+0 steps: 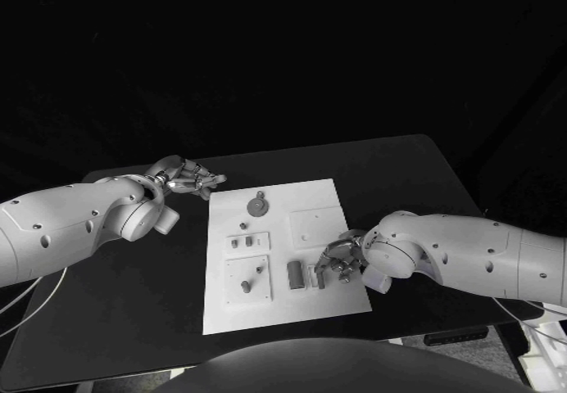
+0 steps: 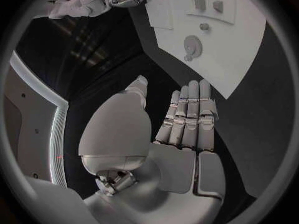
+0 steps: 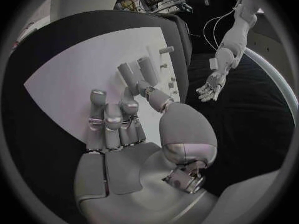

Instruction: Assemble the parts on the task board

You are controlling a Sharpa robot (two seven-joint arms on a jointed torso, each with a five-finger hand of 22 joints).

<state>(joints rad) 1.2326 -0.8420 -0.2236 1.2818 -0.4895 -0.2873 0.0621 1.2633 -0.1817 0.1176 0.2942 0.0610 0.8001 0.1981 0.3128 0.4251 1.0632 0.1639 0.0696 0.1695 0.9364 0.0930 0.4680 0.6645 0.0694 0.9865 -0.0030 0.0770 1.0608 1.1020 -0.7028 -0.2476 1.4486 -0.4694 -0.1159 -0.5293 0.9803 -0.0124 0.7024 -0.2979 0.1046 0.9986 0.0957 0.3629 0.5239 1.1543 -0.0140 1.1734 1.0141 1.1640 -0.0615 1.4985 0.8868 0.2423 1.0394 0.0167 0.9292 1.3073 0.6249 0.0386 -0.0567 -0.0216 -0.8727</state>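
White and rectangular, the task board [image 1: 310, 205] is seen lying in the middle of the black table [image 1: 425, 172]. Small grey parts [image 1: 296, 275] are stood in its near half, and a round grey disc part [image 1: 258, 203] is set near its far edge. The right hand [image 1: 339, 264] is placed over the board's near right corner, its fingers [image 3: 112, 119] curled above the upright parts; whether anything is pinched cannot be told. The left hand [image 1: 187, 177] is held off the board's far left corner, fingers [image 2: 190, 114] straight and pressed together, holding nothing.
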